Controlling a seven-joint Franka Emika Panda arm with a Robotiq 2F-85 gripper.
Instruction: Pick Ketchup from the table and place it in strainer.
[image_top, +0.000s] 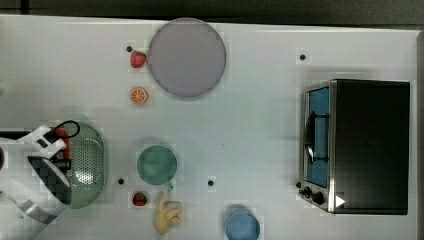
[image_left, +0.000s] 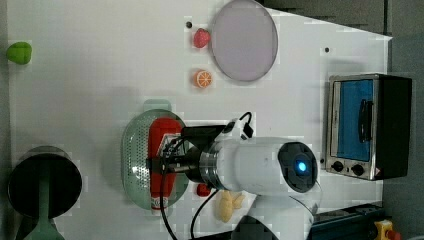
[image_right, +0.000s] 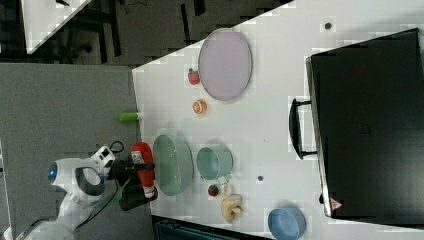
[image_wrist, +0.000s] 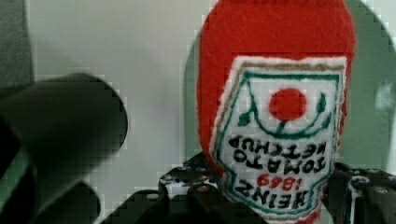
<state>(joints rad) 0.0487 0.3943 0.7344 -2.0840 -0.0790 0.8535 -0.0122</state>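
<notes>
My fingers (image_wrist: 261, 200) are clamped around a soft red ketchup bottle (image_left: 161, 145), held above the mint-green strainer (image_left: 134, 155) on the white tabletop (image_top: 260, 130). If I let go off-centre, the long bottle could catch the rim and tip out.

Three views look down on one table (image_top: 260, 125); wrist close.

The end effector (image_left: 159, 165) covers the middle of the red felt ketchup bottle (image_left: 161, 132). Beneath it, part of the pale mint-green perforated plastic strainer (image_left: 134, 155) is hidden by bottle and arm.
</notes>
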